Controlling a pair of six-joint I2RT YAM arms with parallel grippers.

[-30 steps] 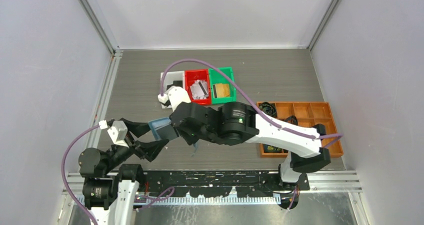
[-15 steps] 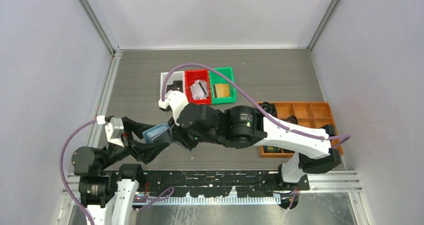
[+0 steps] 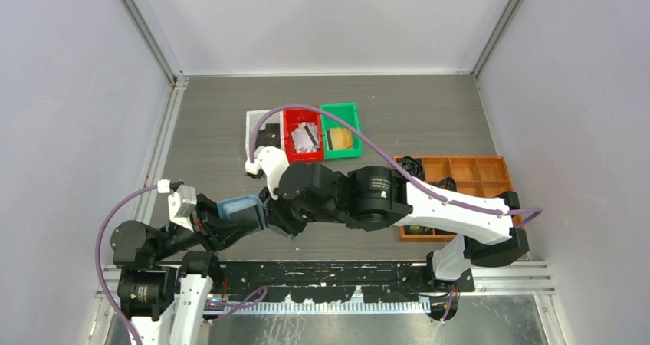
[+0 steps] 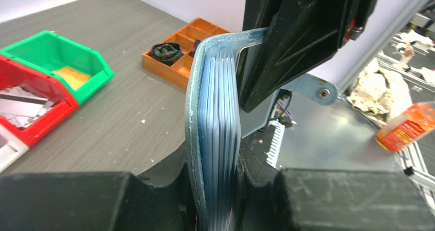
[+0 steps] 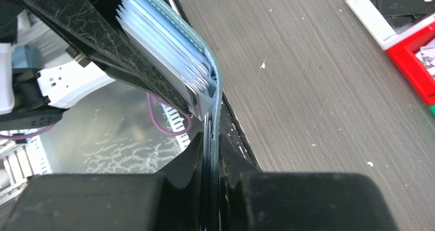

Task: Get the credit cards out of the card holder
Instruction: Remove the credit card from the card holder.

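The blue card holder [image 3: 242, 210] hangs above the table's near left, pinched from both sides. My left gripper [image 3: 227, 227] is shut on one end of the card holder [image 4: 214, 113], its light blue sleeves squeezed between the pads. My right gripper [image 3: 270, 214] is shut on the other flap of the card holder [image 5: 169, 36], where a grey card edge [image 5: 160, 66] shows among the sleeves. Other credit cards lie in the bins: black in the white bin [image 3: 259, 129], silver in the red bin [image 3: 290, 116], gold in the green bin [image 3: 341, 108].
An orange divided tray [image 3: 490, 178] with coiled black cables sits at the right. The black rail [image 3: 337, 272] runs along the table's near edge. An orange bottle [image 4: 408, 131] lies beyond the table in the left wrist view.
My left gripper has closed from wide open onto the card holder. The right arm has carried the holder slightly left and nearer, into the left fingers.
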